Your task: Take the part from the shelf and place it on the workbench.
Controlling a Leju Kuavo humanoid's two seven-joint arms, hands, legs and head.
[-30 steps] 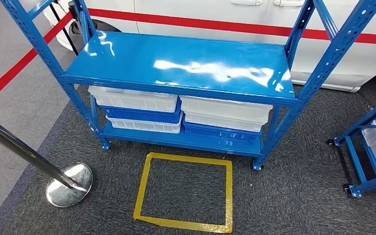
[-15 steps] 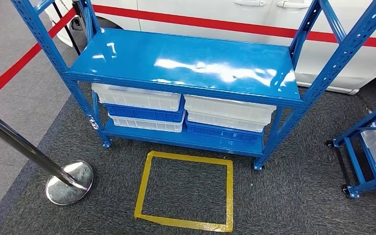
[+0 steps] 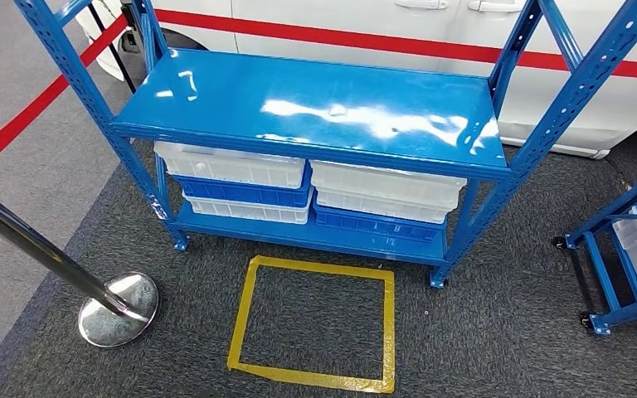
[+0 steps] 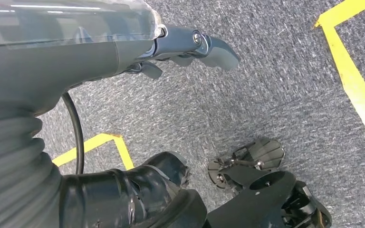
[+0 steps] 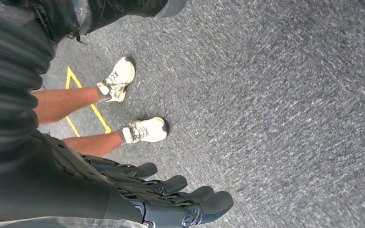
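A blue metal shelf (image 3: 315,104) stands ahead of me in the head view, its glossy upper board bare. Under that board, white bins (image 3: 228,166) and blue bins (image 3: 373,222) are stacked in two piles; what lies inside them is hidden. My left hand (image 4: 171,47) hangs over the grey carpet with its fingers stretched out and nothing in it. My right hand (image 5: 171,199) also hangs above the carpet, fingers extended side by side, holding nothing.
A yellow tape square (image 3: 249,307) marks the carpet in front of the shelf. A chrome stanchion (image 3: 118,308) with a red belt (image 3: 33,108) stands at the left, a second blue rack (image 3: 630,240) at the right, a white car (image 3: 381,25) behind. A person's legs (image 5: 123,85) stand nearby.
The whole head picture has shifted slightly since a second ago, so the camera moved a little. Nothing on the shelf has changed.
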